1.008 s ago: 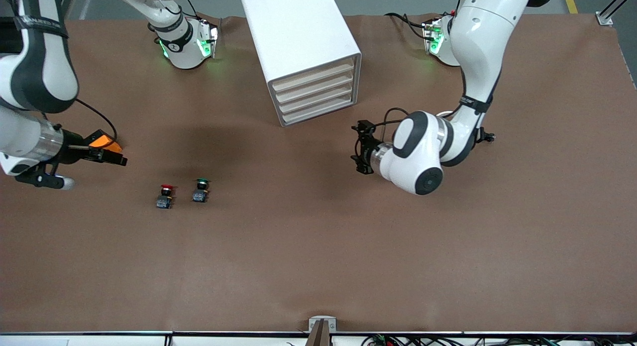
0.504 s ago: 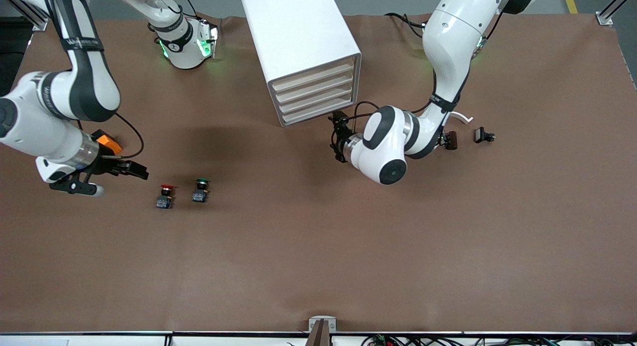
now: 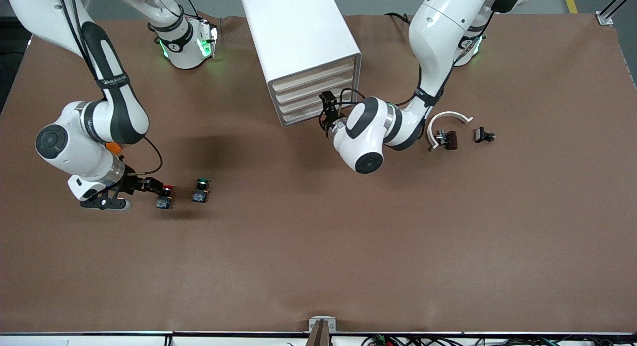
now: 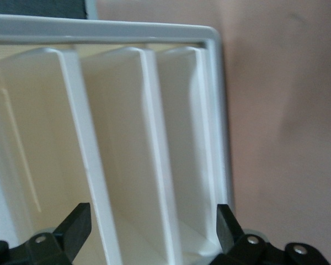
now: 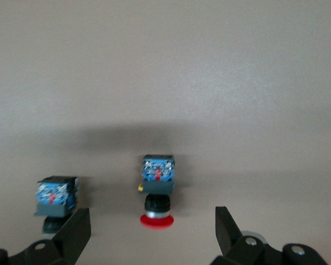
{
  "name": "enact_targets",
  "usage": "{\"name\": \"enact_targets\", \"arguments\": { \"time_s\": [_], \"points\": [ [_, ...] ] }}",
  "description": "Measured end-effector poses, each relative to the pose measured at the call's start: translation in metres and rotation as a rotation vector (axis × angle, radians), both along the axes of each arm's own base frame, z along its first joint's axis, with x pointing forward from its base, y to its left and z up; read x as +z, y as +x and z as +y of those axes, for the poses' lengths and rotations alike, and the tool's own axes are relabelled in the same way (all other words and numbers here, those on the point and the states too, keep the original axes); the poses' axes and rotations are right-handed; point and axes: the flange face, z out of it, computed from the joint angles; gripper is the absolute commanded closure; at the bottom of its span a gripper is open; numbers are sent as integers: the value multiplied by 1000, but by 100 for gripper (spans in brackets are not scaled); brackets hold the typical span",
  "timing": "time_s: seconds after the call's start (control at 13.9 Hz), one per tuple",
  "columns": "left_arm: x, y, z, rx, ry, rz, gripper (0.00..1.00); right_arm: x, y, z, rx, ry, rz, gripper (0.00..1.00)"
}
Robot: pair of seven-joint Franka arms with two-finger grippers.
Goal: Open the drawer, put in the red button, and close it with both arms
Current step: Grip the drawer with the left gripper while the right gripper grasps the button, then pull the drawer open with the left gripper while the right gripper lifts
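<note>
Right black two-finger gripper [image 3: 160, 188], fingers apart, w/ tiny red-capped push-button [image 3: 164, 196] btwn them; left black gripper [image 3: 327, 103], fingers apart, at white four-drawer cabinet's [image 3: 298, 42] cream fronts.

Hardly any lettering to be read. On the black band [image 3: 111, 80] around the right arm [image 3: 94, 132], toward the right arm's end of the table, small white print (possibly the maker's name, though too small to spell out). On the black band [image 3: 177, 43] at that arm's base [image 3: 186, 47], near the table's top edge, a small round white mark, not legible. Nothing readable elsewhere.
</note>
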Motion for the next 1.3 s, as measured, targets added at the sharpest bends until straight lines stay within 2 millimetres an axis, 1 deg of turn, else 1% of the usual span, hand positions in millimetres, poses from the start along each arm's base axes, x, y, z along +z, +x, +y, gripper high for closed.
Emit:
{"name": "enact_targets", "arguments": {
  "time_s": [0.14, 0.22, 0.29, 0.65, 0.72, 0.79, 0.86, 0.94, 1.15, 1.22, 1.3],
  "points": [
    [-1, -12, -5, -29, 4, 35, 26, -18, 1, -2, -3, -3, -1, 0],
    [-3, -16, -7, -34, 6, 45, 36, -25, 1, -2, -2, -4, 3, 0],
    [-6, -18, -7, -34, 6, 54, 40, -31, 1, -1, -1, -4, 4, 0],
    [-13, -30, -15, -50, -14, 100, 42, -59, 0, 3, 1, -5, 12, 0],
    [-13, -34, -15, -61, -17, 122, 46, -64, 0, 5, -6, -5, 15, 0],
    [-13, -37, -16, -72, -19, 140, 54, -68, -1, 8, -13, -4, 21, 0],
    [-12, -39, -16, -78, -20, 146, 90, -72, -2, 11, -16, -4, 26, 0],
    [-12, -40, -16, -80, -22, 149, 100, -75, -2, 13, -19, -4, 30, 0],
    [-10, -44, -20, -75, -38, 170, 100, -82, -4, 15, -19, -5, 40, 0],
    [-11, -44, -20, -75, -37, 175, 100, -83, -4, 15, -20, -5, 42, 5],
    [-11, -45, -19, -76, -32, 186, 100, -84, -4, 14, -20, -5, 44, 24]
  ]
}}
